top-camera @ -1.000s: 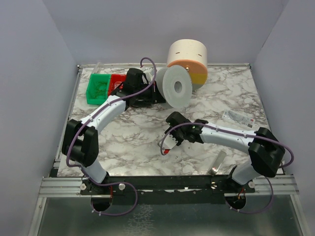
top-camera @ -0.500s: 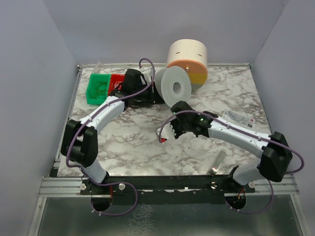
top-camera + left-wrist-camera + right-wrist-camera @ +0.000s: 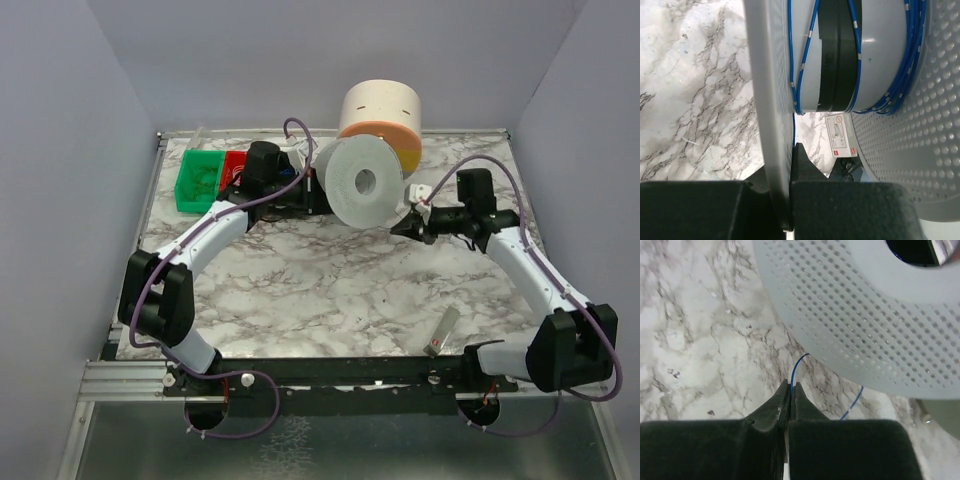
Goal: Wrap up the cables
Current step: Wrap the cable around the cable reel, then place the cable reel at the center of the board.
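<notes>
The cable is a thin blue wire with white marks [image 3: 802,65], wound in loose turns round the core of a pale perforated spool [image 3: 360,182] that is held up over the back of the table. My left gripper [image 3: 792,150] is shut on the rim of the spool's far flange. It shows behind the spool's left side in the top view [image 3: 310,190]. My right gripper [image 3: 790,385] is shut on a free run of the cable [image 3: 795,367], just below the spool's other flange [image 3: 865,315]. In the top view it [image 3: 405,225] sits at the spool's lower right.
A green bin [image 3: 200,180] and a red bin [image 3: 237,165] stand at the back left. A cream and orange cylinder [image 3: 380,115] stands behind the spool. A small tube [image 3: 443,332] lies near the front right edge. A white labelled box [image 3: 840,135] lies to the right of the spool.
My right arm swung from the middle of the table to the spool's right side, and its jaws closed on the cable. The spool turned its face more toward the camera.
</notes>
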`<state>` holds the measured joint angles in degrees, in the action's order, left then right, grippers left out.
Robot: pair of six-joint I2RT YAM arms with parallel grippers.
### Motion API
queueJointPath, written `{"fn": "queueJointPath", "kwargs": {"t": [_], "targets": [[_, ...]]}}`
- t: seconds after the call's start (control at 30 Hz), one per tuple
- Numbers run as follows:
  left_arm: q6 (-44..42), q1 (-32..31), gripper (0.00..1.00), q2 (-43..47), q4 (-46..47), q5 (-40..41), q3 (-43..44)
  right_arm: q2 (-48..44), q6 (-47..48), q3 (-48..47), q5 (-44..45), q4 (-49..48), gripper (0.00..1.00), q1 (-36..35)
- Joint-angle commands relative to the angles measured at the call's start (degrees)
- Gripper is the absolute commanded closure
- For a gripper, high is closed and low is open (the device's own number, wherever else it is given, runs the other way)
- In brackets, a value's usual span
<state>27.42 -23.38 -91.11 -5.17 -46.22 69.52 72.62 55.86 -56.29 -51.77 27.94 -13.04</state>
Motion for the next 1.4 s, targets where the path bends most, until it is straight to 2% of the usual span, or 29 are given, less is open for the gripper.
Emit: {"fn": "queueJointPath", "kwargs": {"t": [0.0,0.1,0.27,0.37,0.4,0.43,0.63,0.77,0.97,1.1,1.17,1.27,1.37], "targets": [[-0.4,0.1,1.00,3.1,4.9,-6.5,-0.5,4.2,-8.9,-2.3,-25.3,-0.9,1.00,8.7],[-1.0,0.1,1.00,3.1,4.7,-7.3,-0.8,7.3,-13.5,-5.1,-32.8,-0.4,0.99,14.0],[-1.7,0.0,1.00,3.0,4.7,-9.1,-1.0,14.2,-12.6,-10.5,-40.2,7.9,1.00,18.5],[-2.2,-0.3,1.00,2.8,4.7,-9.9,-1.3,20.6,-5.5,-18.5,-40.9,23.2,1.00,20.1],[-2.3,-0.4,1.00,2.8,4.7,-10.1,-1.4,23.5,-0.1,-21.9,-41.2,34.2,1.00,20.9],[-3.0,-1.0,1.00,2.9,4.2,-10.4,-1.2,34.8,11.0,-35.3,-42.6,55.9,1.00,24.6],[-6.8,-2.8,1.00,2.7,0.5,-9.3,-0.2,37.3,7.4,-39.9,-44.4,56.0,1.00,27.3],[-9.8,-4.7,1.00,1.8,-3.0,-7.7,1.1,39.5,-0.9,-47.6,-40.9,56.0,1.00,27.0],[-12.1,-7.0,1.00,-0.9,-6.4,-4.7,3.4,38.8,-4.3,-52.5,-32.8,55.3,1.00,22.9],[-12.7,-8.3,1.00,-2.7,-7.0,-3.8,3.8,37.0,-12.3,-51.7,-27.0,47.4,1.00,18.8],[-13.3,-9.2,1.00,-3.5,-7.5,-3.0,3.9,35.3,-20.5,-49.8,-23.9,39.4,1.00,17.5],[-13.9,-10.2,1.00,-4.3,-8.1,-1.3,3.6,32.6,-27.6,-47.3,-20.2,30.2,1.00,16.2],[-13.9,-10.6,1.00,-5.4,-8.3,0.2,3.4,31.3,-30.6,-47.7,-16.4,26.6,1.00,14.8]]}}
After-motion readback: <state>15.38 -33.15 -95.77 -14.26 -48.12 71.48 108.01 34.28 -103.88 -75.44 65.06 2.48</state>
